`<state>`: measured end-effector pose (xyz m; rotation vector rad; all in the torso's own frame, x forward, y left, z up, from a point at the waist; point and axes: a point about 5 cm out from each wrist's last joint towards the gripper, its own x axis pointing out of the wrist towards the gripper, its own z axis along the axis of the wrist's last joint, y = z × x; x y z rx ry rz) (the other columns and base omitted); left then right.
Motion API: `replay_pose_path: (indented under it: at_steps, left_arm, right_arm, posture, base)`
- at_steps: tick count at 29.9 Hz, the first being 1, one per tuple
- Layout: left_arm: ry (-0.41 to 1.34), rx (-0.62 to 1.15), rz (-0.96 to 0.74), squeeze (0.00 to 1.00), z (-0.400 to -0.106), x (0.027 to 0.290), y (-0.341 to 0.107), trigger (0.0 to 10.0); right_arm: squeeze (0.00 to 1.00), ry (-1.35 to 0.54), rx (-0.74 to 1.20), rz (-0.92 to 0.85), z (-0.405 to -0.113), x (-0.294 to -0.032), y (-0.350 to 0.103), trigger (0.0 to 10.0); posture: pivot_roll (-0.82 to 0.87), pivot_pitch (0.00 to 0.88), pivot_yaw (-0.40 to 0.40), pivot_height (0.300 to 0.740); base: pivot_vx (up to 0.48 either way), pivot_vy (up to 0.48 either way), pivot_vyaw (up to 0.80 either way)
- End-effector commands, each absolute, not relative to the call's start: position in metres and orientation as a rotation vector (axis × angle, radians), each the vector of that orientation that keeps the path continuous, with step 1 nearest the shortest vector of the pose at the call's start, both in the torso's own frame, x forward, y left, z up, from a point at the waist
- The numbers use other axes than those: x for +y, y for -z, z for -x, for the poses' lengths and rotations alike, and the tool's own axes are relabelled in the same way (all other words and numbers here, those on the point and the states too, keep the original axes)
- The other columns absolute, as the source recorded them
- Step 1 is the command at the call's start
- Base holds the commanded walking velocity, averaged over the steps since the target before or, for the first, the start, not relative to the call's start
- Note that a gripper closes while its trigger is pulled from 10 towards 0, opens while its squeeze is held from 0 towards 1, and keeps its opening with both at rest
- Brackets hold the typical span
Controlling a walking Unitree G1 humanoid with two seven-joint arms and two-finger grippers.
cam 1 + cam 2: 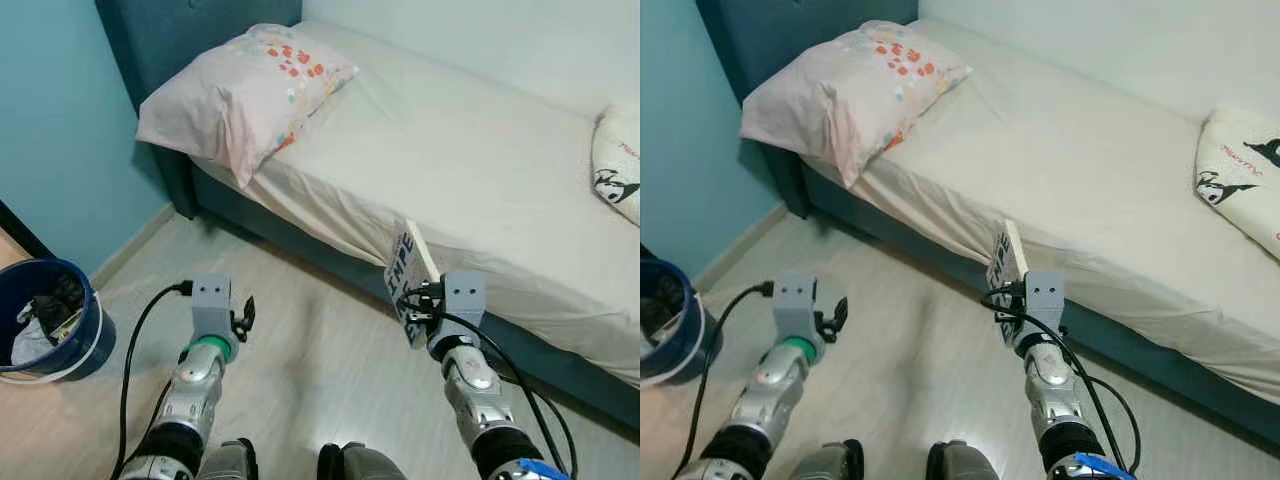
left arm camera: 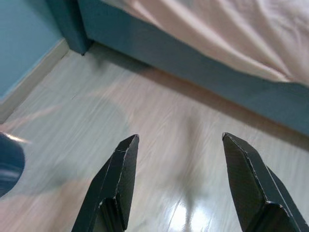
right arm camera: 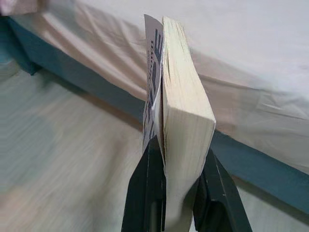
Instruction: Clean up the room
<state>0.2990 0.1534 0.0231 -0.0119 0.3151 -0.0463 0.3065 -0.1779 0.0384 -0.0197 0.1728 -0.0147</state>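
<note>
Right claw (image 3: pixel 179 193) pinches a paperback book (image 3: pixel 181 101), cover lettering unreadable; left claw (image 2: pixel 186 183) is spread.

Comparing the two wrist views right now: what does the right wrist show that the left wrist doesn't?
Right wrist: the right claw shut on a thick book, pages edge-on, held up near the bed's side. Left wrist: the left claw open with nothing between its fingers, above the wood floor, beside the blue bin. Both share the bed's teal base, pale sheet and floor.
</note>
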Motion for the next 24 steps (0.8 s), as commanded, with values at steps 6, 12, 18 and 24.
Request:
replay_pose_path:
  at_steps: [6, 12, 18, 24]
  left_arm:
    - [0.029, 0.327, 0.002, 0.00, -0.2955, 0.1542, -0.0181, 10.0]
    - [0.054, 0.332, -0.035, 0.00, -0.2957, 0.1514, -0.0177, 10.0]
    - [0.041, 0.329, -0.037, 0.00, -0.2973, 0.1523, -0.0192, 10.0]
    - [0.033, 0.334, -0.044, 0.00, -0.2960, 0.1514, -0.0176, 10.0]
  right_arm:
    - [0.00, 0.028, 0.157, 0.002, -0.3055, -0.1741, -0.0373, 10.0]
    - [0.00, 0.037, 0.152, -0.007, -0.3043, -0.1724, -0.0361, 10.0]
    - [0.00, 0.017, 0.142, 0.018, -0.3039, -0.1700, -0.0364, 10.0]
    - [0.00, -0.039, 0.181, 0.069, -0.3010, -0.1672, -0.0299, 10.0]
  posture:
    - [0.05, 0.078, -0.013, 0.737]
    - [0.04, 0.071, -0.014, 0.737]
    - [0.04, 0.076, -0.021, 0.737]
    - [0.02, 0.095, -0.029, 0.737]
  base:
    - [0.000, 0.000, 0.00]
    - [0.000, 0.000, 0.00]
    - [0.000, 0.000, 0.00]
    - [0.000, 0.000, 0.00]
